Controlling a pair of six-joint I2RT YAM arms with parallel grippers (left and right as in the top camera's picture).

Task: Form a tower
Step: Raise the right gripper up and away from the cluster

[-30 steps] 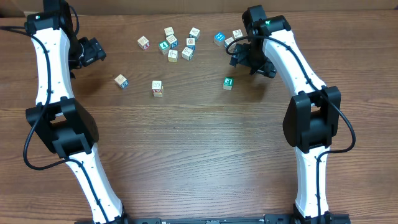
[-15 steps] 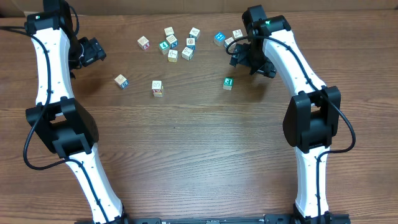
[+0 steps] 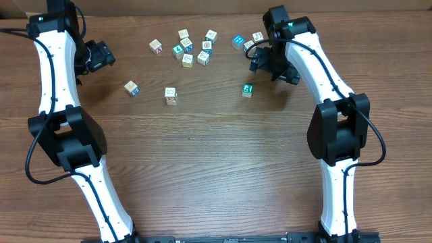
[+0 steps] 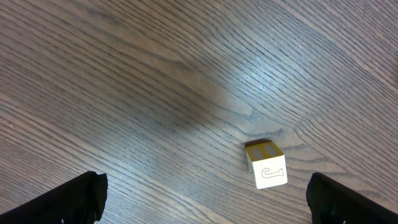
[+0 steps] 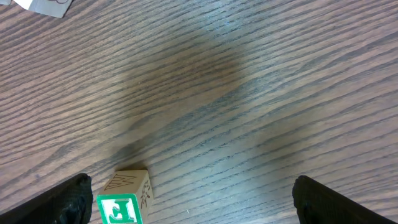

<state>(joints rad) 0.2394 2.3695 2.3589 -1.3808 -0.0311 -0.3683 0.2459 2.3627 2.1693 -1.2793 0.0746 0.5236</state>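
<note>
The tower (image 3: 171,96) stands upright — long axis vertical.

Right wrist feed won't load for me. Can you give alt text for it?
A green-faced alphabet cube sits on the wood-grain table at the bottom edge, close beside one of the two wide-open black fingers, not held. The corner of another pale block shows top left.

The green cube (image 5: 118,210) carries a blocky letter in a white frame, seemingly an E (cut off by the picture's edge). The yellow-topped cube (image 4: 266,163) shows a J-like hooked outline. Beyond the green cube, the loose cubes (image 3: 187,48) have prints too small to read.
</note>
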